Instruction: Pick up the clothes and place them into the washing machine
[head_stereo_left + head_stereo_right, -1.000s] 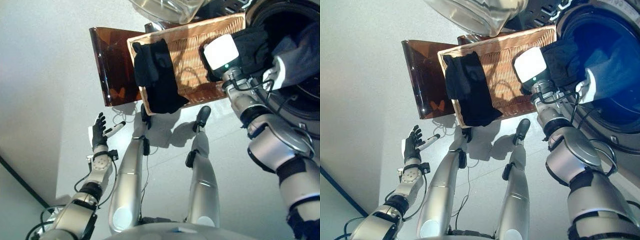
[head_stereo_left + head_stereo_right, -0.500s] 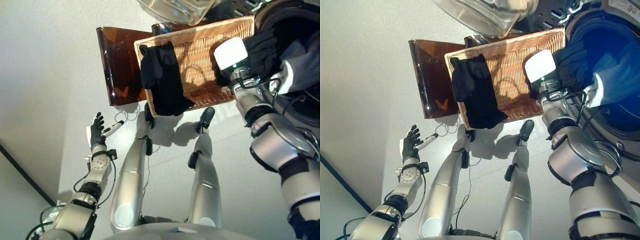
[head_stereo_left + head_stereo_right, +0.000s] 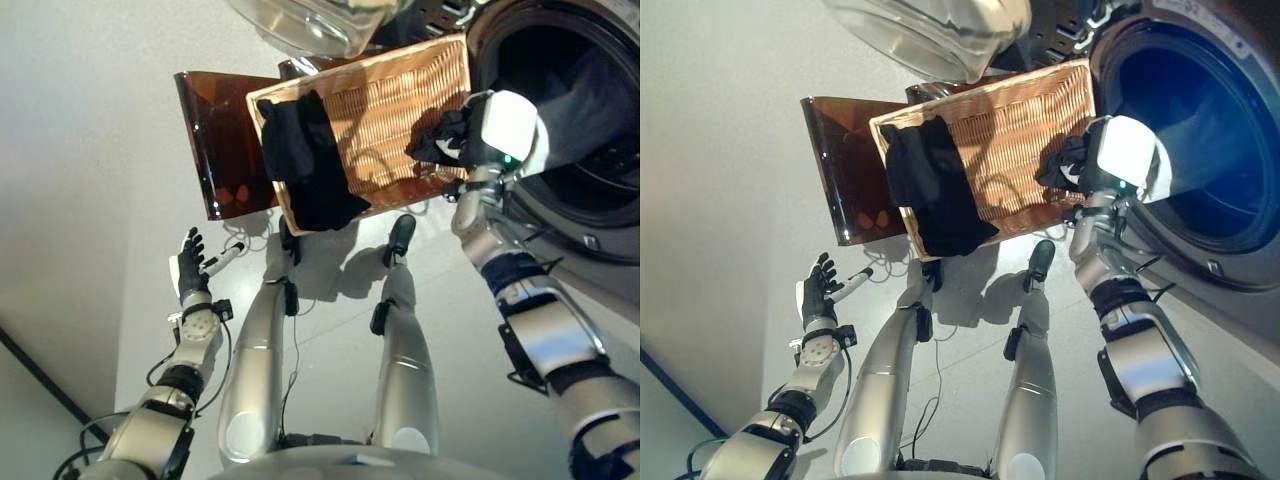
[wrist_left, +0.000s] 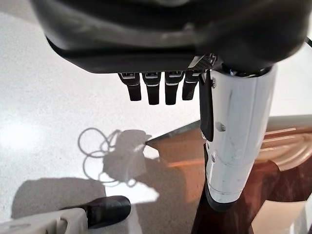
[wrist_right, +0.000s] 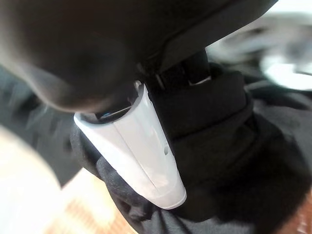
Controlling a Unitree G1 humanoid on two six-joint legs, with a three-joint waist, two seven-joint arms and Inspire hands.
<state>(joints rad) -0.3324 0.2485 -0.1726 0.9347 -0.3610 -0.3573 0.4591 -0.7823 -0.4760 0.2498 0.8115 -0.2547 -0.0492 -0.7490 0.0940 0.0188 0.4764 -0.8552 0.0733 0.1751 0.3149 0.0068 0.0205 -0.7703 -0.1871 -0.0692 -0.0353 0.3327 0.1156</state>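
Note:
A shallow wicker basket [image 3: 385, 95] rests on a dark brown box [image 3: 215, 140] beside the washing machine [image 3: 590, 200]. A black garment [image 3: 300, 165] hangs over the basket's left rim. My right hand [image 3: 462, 140] is at the basket's right end, beside the open drum [image 3: 570, 110]. It is shut on a bunched black garment [image 3: 428, 148]. The right wrist view shows its white thumb [image 5: 146, 151] pressed into that cloth [image 5: 229, 161]. A grey-blue garment [image 3: 600, 85] lies in the drum. My left hand [image 3: 190, 268] is open and empty, low over the floor, with its fingers [image 4: 155, 91] straight.
The machine's glass door [image 3: 310, 20] hangs open above the basket's far side. Pale floor [image 3: 90, 150] spreads to the left of the box. The brown box also shows in the left wrist view [image 4: 180, 195].
My right hand has turned and shifted toward the drum's mouth, and the black cloth is now bunched tight on its basket side. The view has shifted a little. The left hand has not moved.

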